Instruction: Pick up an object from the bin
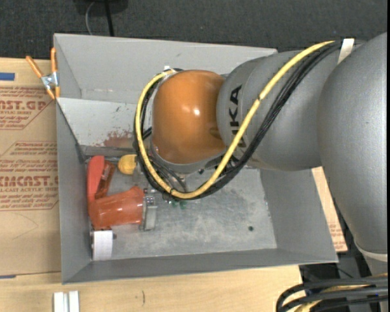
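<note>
Camera view: at the near left corner of the bin (pixel 247 203), a small white roll (pixel 103 243) stands against the wall. Just behind it, an orange-red translucent cup (pixel 116 208) lies on its side, mouth toward the arm, with a small grey piece (pixel 149 212) touching that mouth. Farther back, a flat red object (pixel 95 173) and a small yellow lump (pixel 127 164) lie close together near the left wall. The claw (pixel 171 197) sits under the orange wrist cover (pixel 185 116), just beside the cup mouth and the yellow lump. Whether it is open, closed or gripping cannot be told, and no object is confirmed as taken. Hazards: the objects are crowded, so a closing claw is likely to catch two items at once or push the cup against the wall. The cup, round and lying on its side, is likely to roll away. The sloped wall nearby limits clearance. Concealed: the cover and cables (pixel 143 129) hide the bin floor beneath them, so anything lying there cannot be identified. The red object's kind is unclear.
</note>
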Controlling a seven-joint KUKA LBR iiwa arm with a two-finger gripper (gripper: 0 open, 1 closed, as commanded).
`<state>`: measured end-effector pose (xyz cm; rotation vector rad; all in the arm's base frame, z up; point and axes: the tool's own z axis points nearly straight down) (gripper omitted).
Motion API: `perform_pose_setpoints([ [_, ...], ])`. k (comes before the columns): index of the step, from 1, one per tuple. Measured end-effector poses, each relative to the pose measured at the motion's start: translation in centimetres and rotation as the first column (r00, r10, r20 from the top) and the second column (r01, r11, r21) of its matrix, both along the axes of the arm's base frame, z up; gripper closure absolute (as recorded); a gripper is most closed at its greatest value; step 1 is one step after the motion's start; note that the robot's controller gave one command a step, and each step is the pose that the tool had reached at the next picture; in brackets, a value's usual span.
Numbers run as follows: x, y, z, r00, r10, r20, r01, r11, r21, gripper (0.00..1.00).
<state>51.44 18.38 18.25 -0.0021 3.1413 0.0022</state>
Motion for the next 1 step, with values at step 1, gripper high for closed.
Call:
perform_pose_setpoints([
  [1, -0.07, 0.31, -3.71, 0.998, -0.062, 0.004, 0.061, 0.998, 0.002, 0.0],
])
